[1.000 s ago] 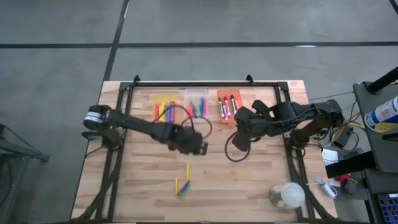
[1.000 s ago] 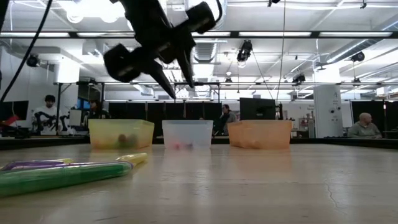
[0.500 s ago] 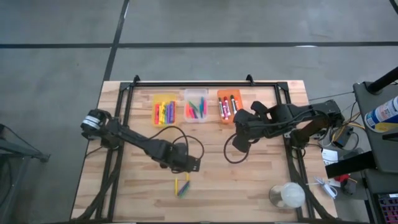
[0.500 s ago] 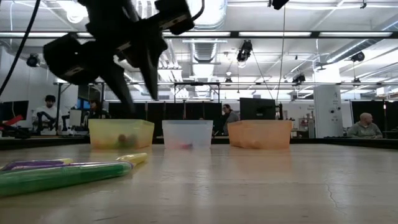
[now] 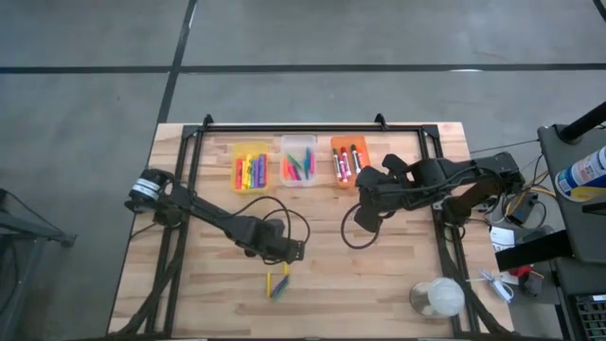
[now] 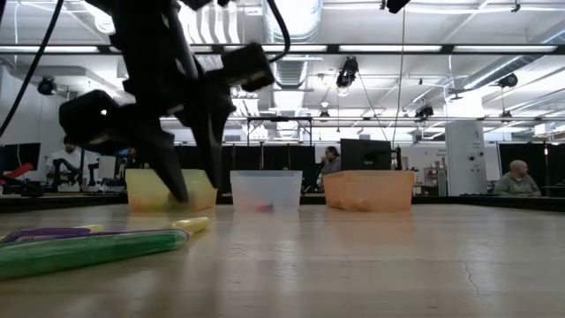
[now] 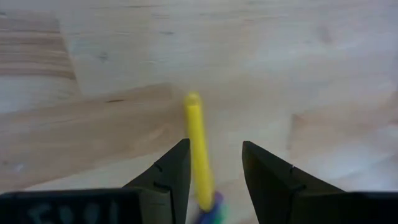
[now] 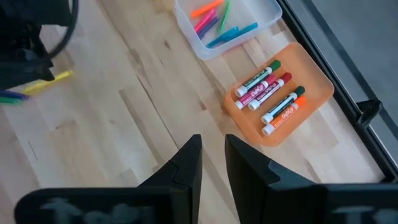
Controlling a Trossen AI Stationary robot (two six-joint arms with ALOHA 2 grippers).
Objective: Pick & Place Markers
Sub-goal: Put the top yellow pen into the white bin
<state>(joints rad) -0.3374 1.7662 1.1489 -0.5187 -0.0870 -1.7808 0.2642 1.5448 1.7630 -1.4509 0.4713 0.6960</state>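
Note:
Four loose markers lie flat on the wood near the table's front: two yellow ones (image 7: 196,140), a green one (image 6: 88,249) and a purple one (image 6: 44,234). In the high view they show as a small cluster (image 5: 276,282). My left gripper (image 7: 214,144) hangs open just above them, pointing steeply down, with one finger on either side of a yellow marker and touching nothing; in the low view its fingertips (image 6: 199,193) stand clear of the table. My right gripper (image 8: 212,158) waits high over the table's right middle, its fingers a narrow gap apart with nothing between them.
At the far edge stand three bins of markers: yellow (image 5: 250,167), clear (image 5: 298,163) and orange (image 5: 347,163). A clear round container (image 5: 437,298) sits at the near right corner. Black frame rails run along the table's sides. People sit in the room behind.
My left gripper has moved toward the table's near edge and down, from over the table's middle to just above the loose markers, rolling a little about its own line. The markers have stayed where they were.

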